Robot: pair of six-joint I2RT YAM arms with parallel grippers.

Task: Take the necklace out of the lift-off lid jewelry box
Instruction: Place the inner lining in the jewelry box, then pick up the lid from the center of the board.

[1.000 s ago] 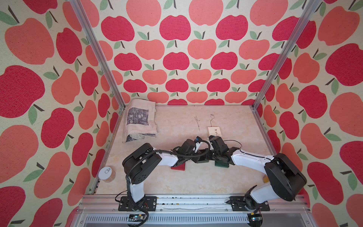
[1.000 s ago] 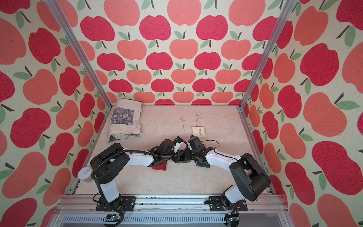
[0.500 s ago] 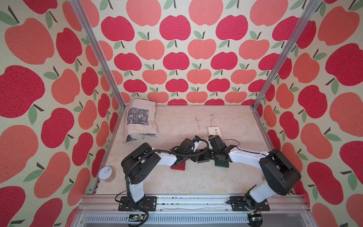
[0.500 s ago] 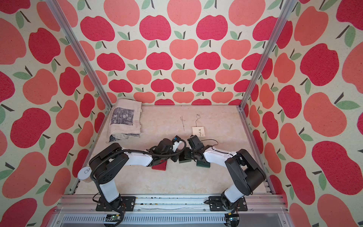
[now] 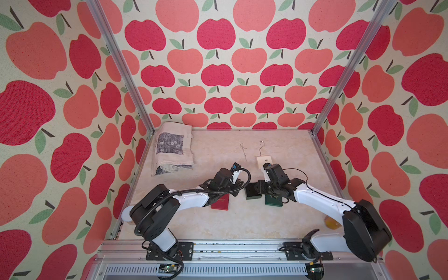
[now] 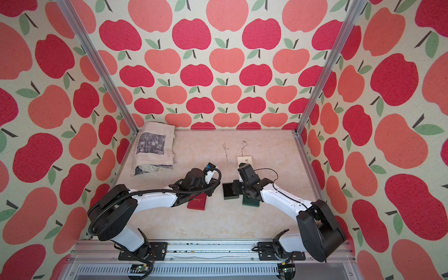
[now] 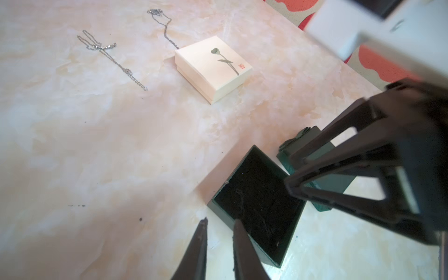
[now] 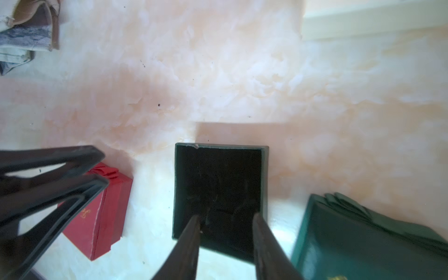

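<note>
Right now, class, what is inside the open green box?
Inside the open green box, only black lining with faint scuffs shows; nothing else is clearly visible. The right hand covers part of the lining.

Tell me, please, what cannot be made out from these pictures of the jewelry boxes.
- Open dark green cardboard box: both wrist views show only black lining with faint marks; contents unclear.
- Red rectangular gift box: in both top views, far end hidden under the left arm.
- Dark green lid: right wrist view, cut off by the picture edge.
- Yellowish object: in a top view, mostly behind the right arm.
</note>
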